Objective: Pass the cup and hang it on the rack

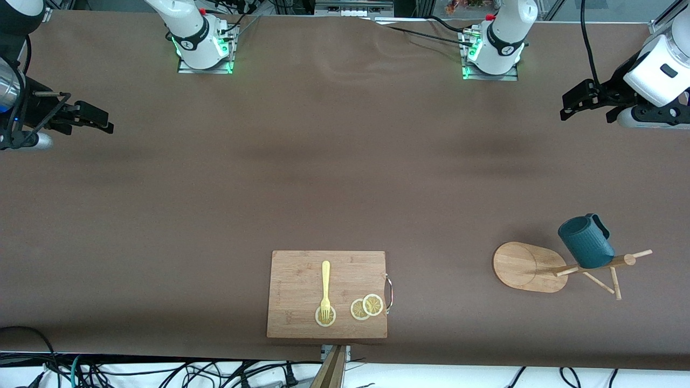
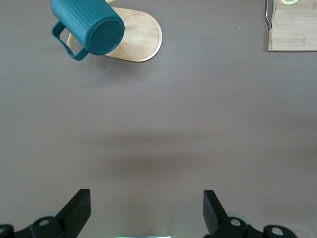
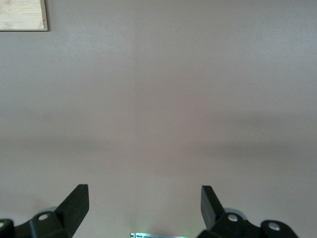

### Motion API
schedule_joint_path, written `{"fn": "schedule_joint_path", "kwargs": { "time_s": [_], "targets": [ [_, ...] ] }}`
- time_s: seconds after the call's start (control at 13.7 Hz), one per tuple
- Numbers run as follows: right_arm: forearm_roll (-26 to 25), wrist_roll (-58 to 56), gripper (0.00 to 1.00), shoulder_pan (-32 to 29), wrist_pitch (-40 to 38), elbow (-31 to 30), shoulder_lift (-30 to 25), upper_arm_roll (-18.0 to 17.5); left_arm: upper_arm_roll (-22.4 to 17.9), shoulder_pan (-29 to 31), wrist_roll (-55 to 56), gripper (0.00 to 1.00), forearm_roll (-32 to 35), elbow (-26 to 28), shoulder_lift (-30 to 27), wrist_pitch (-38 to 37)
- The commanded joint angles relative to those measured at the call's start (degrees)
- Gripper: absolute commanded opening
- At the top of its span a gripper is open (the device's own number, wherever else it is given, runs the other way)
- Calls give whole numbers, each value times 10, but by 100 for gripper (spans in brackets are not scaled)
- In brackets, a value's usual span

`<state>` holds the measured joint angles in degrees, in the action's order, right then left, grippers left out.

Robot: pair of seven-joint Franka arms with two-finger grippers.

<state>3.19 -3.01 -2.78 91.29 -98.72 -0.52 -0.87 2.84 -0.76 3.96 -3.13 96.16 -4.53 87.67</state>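
The dark teal ribbed cup [image 1: 586, 242] hangs tilted on a peg of the bamboo rack [image 1: 525, 267], which stands near the left arm's end of the table. In the left wrist view the cup [image 2: 89, 27] shows its bottom and handle above the rack's oval base [image 2: 143, 37]. My left gripper [image 1: 571, 105] is open and holds nothing, well apart from the cup, over bare table [image 2: 147, 198]. My right gripper [image 1: 105, 121] waits open at the right arm's end of the table, with only the mat under it [image 3: 144, 196].
A rectangular wooden cutting board [image 1: 296, 269] lies near the front edge mid-table, carrying a yellow fork [image 1: 325, 288] and lemon slices [image 1: 366, 307]. Its corners show in the wrist views [image 2: 297, 34] [image 3: 22, 15]. Brown mat covers the table.
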Motion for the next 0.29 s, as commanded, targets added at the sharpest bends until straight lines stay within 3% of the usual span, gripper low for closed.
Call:
{"fn": "schedule_joint_path", "kwargs": {
  "time_s": [0.0,0.22],
  "targets": [
    [9,-5,100,-3,-10,12,3,-4,-2,0,-13,100,8,-15,7,-4],
    [8,-5,100,-3,-10,12,3,-4,-2,0,-12,100,6,-14,7,-4]
  ]
}}
